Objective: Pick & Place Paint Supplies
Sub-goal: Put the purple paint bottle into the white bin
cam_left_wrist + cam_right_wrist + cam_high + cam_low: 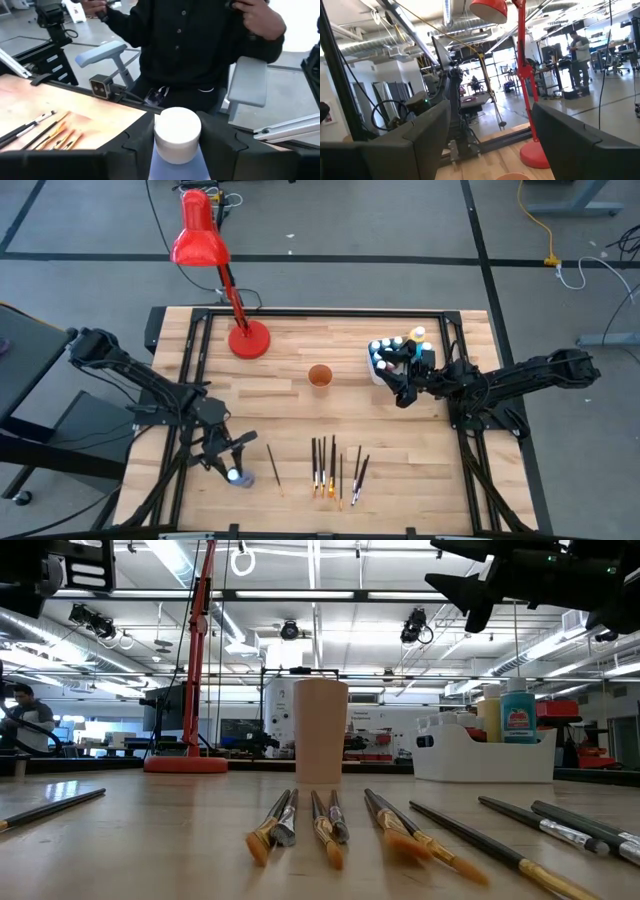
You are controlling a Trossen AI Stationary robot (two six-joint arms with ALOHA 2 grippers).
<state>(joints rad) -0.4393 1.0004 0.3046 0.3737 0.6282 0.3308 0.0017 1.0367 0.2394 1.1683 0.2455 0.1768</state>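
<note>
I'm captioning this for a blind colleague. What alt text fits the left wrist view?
The left gripper is shut on a white-capped bottle near the table's edge. Paintbrushes lie on the wooden table off to one side, and a person in black sits beyond.

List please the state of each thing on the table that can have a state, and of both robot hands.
Left hand: shut on a white-capped bottle, near the table's front left.
Right hand: open, empty, above the white tub.
White tub: upright, holds several bottles.
Orange cup: upright, mid-table.
Paintbrushes: lying flat near the front edge.
Red lamp: standing; lit or not, cannot tell.
</note>
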